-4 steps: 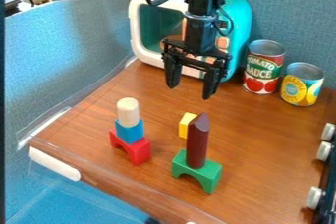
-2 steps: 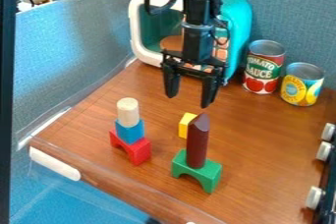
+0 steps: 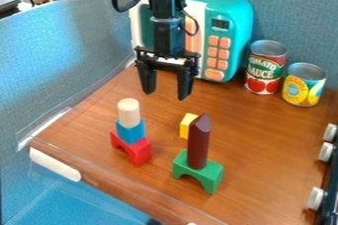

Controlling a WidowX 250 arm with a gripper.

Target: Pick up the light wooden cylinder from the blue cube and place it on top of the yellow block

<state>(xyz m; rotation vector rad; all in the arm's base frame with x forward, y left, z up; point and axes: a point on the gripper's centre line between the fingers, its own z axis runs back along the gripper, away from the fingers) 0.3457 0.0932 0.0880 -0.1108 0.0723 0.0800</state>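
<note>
The black gripper (image 3: 165,94) hangs open above the table, in front of the toy microwave, with nothing between its fingers. Lower and a little to the left stands a stack: a pale wooden cylinder (image 3: 129,112) on a blue block (image 3: 131,131), which rests on a red arch block (image 3: 137,151). Right of that, a dark red pointed post (image 3: 198,142) is upright on a green arch block (image 3: 206,173). A small yellow block (image 3: 188,126) sits just behind the post. The gripper touches none of these blocks.
A teal toy microwave (image 3: 231,9) stands at the back. To its right are a tomato sauce can (image 3: 265,68) and a yellow-labelled can (image 3: 304,85). White knobs (image 3: 316,198) line the right edge. A grey-blue partition (image 3: 66,56) borders the wooden table (image 3: 264,145) on the left.
The gripper has moved left, clear of the microwave's button panel, and stays open. The blocks and cans have not moved.
</note>
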